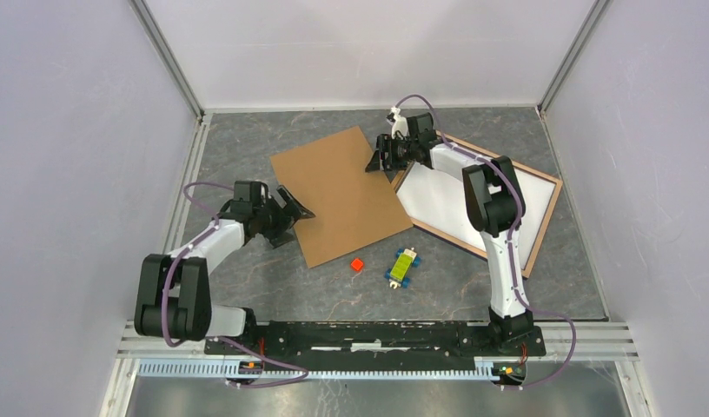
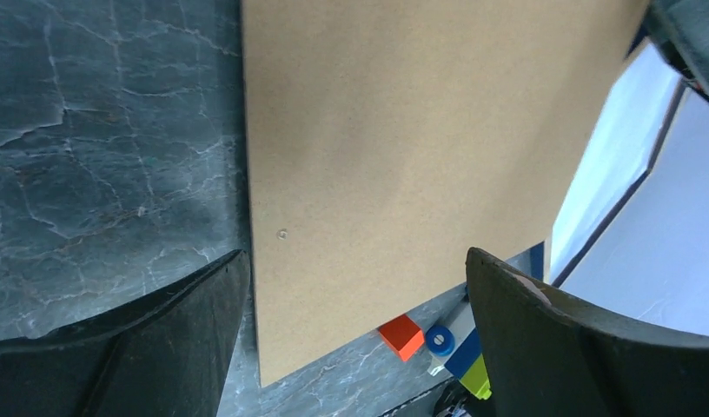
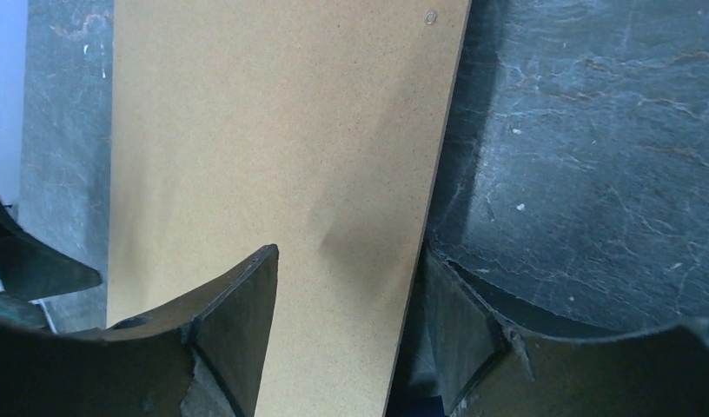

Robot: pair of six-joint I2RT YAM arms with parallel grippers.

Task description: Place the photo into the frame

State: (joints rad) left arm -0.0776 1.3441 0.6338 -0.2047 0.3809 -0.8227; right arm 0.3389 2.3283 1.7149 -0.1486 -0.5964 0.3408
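Gapes wide on the left claw, low over the table at the near-left edge of the brown backing board; stands parted on the right claw too, astride the board's far-right edge, clamping nothing. Finds the frame flat on the table's right side under the right arm, wood rim up, filled by a white sheet, left corner touching the board. Cannot tell the photo from that sheet.
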